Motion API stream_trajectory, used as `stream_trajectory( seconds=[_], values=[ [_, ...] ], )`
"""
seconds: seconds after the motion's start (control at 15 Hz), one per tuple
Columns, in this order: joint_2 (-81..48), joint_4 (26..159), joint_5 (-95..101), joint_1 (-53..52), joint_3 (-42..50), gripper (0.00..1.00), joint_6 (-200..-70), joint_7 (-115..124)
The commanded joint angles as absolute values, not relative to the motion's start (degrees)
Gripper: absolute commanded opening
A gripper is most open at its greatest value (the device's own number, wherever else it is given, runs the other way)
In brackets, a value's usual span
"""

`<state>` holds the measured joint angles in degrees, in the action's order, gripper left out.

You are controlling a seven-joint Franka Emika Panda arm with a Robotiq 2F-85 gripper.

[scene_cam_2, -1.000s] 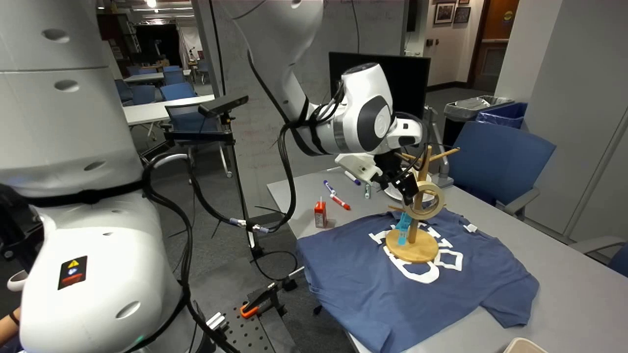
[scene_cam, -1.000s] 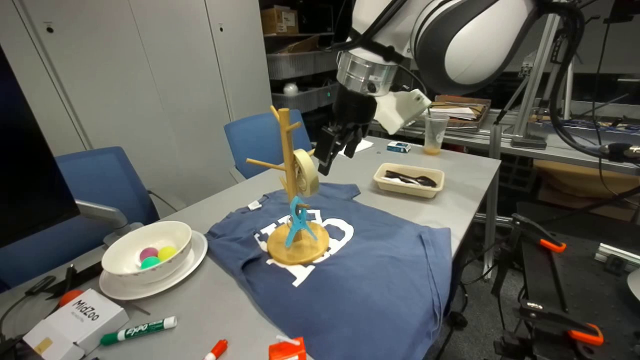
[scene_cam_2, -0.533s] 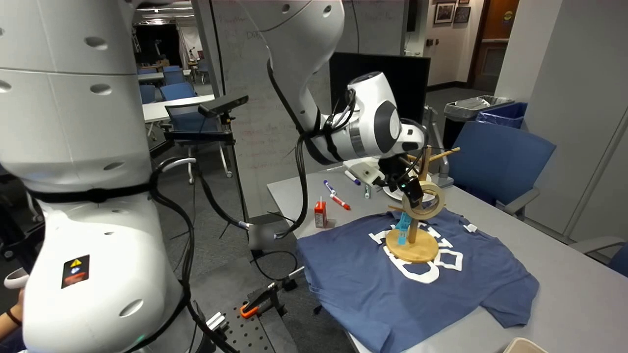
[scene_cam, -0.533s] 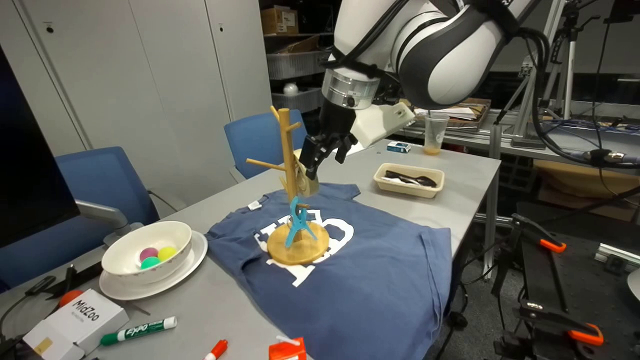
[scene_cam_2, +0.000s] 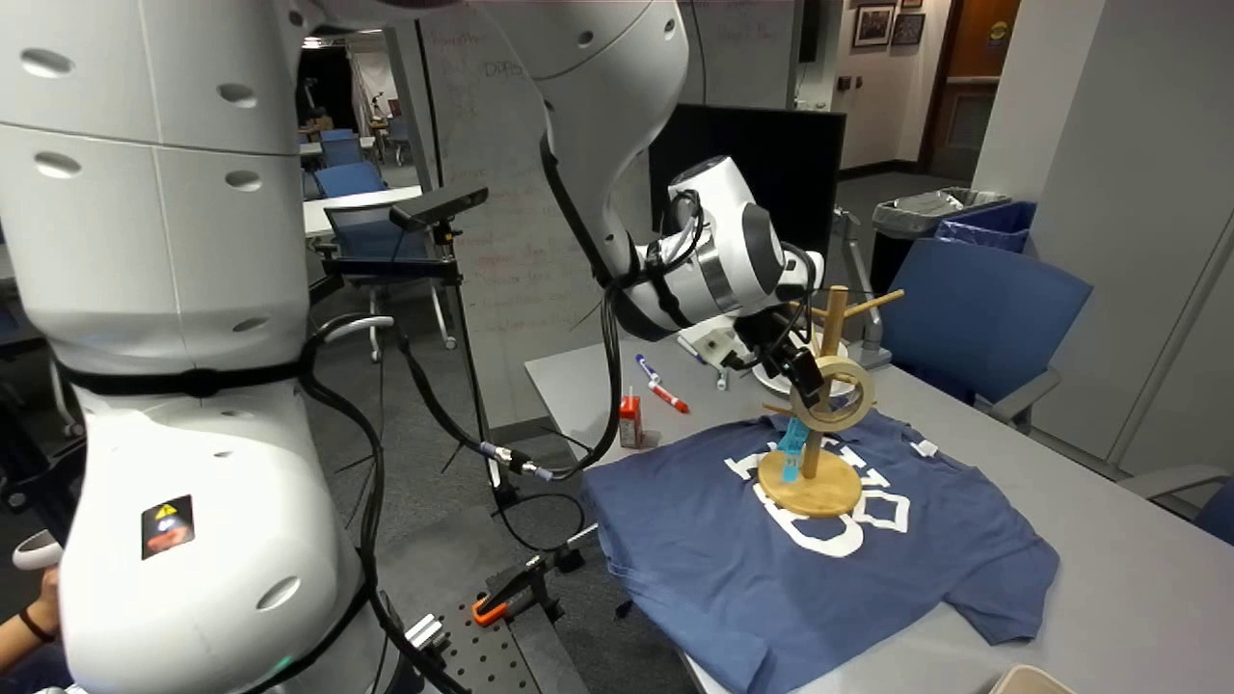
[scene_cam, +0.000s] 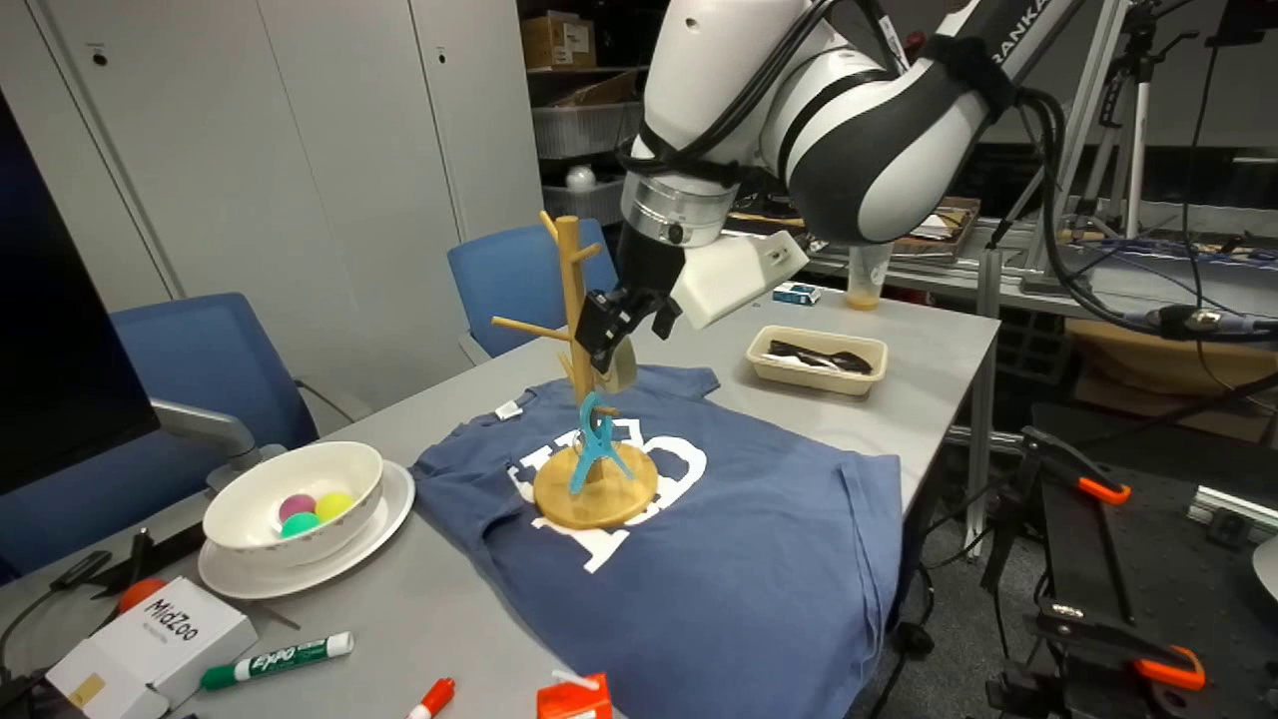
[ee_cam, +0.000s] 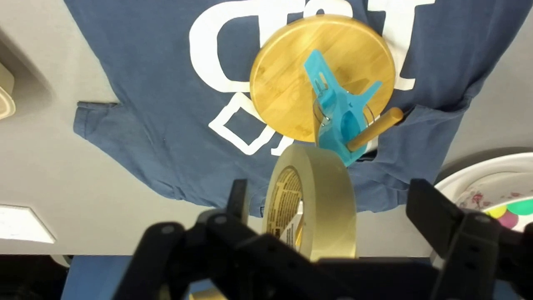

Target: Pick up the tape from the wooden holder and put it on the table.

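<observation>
One smooth tape ring [ee_cam: 331, 204]; round-based, grained wooden holder [ee_cam: 289, 83]; creased blue shirt [scene_cam: 719, 569]

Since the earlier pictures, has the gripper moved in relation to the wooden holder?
Yes. In an exterior view, the gripper has moved left and downward in the picture, toward the wooden holder, which stands in the same place.

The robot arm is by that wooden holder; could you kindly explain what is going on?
The robot arm has its open pincer at the roll of tape, jaws apart on either side in the wrist view. The tape is not gripped yet and hangs on the wooden holder, which stands on a blue T-shirt.
</observation>
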<state>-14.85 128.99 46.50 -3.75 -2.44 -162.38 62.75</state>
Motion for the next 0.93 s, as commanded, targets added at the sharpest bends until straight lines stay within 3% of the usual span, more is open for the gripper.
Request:
stream_trajectory(
  seconds=[0.0, 0.2, 0.53, 0.87],
  values=[
    [-17.24, 126.40, 51.61, -5.54, -0.48, 0.71, -163.46, 68.42],
    [-18.15, 125.60, 54.35, -5.68, -0.17, 0.43, -163.32, 71.13],
    [-18.67, 125.07, 57.42, -5.49, -0.08, 0.06, -163.15, 73.99],
    [-16.47, 126.82, 62.30, -6.19, 0.50, 0.07, -162.06, 77.94]
  ],
)
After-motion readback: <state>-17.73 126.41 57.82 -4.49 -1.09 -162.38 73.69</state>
